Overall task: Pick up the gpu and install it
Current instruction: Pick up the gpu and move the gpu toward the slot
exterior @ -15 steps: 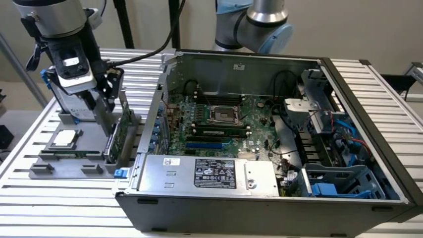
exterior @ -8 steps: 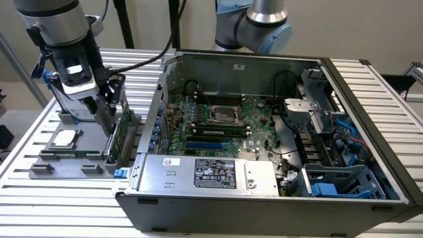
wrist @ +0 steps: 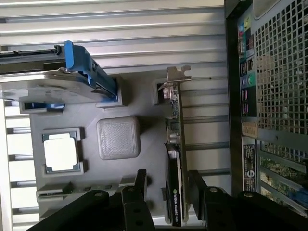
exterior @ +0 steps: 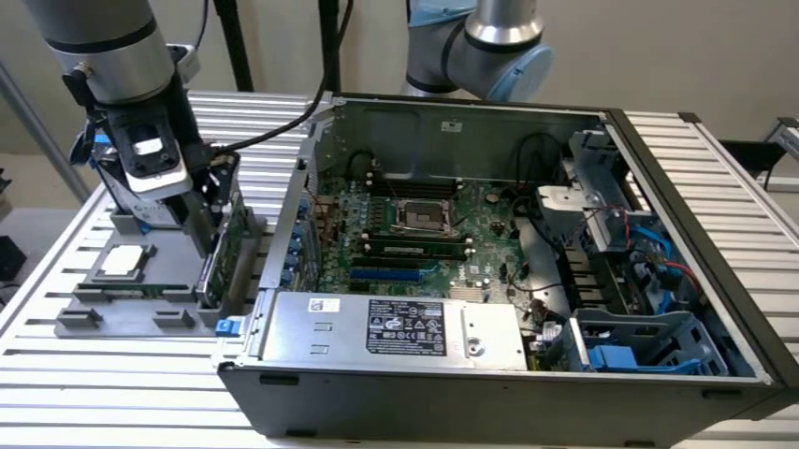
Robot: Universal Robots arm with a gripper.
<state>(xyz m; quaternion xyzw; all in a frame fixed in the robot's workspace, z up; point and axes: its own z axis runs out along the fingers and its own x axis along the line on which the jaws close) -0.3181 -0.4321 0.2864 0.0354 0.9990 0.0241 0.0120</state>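
Note:
The gpu (wrist: pixel 174 159) stands on edge in a slot of the grey holder tray (wrist: pixel 144 103), its silver bracket (wrist: pixel 174 79) at one end and its black cooler face with a label near my fingers. My gripper (wrist: pixel 168 185) is open and straddles the card. One finger (wrist: pixel 140 180) stands well clear of it on one side, and the other finger (wrist: pixel 196 185) is close to its opposite face. In the exterior view the gripper (exterior: pixel 204 238) hangs over the gpu (exterior: pixel 220 262) at the left of the open computer case (exterior: pixel 699 234).
The tray also holds a square silver CPU chip (wrist: pixel 61 153) and a hard drive with blue rails (wrist: pixel 72 84). The case's rear panel (wrist: pixel 274 96) lies close beside the card. Inside the case are the motherboard (exterior: pixel 413 220), the power supply (exterior: pixel 387 327) and drive cages (exterior: pixel 637 341). A slatted aluminium table (exterior: pixel 100 374) carries everything.

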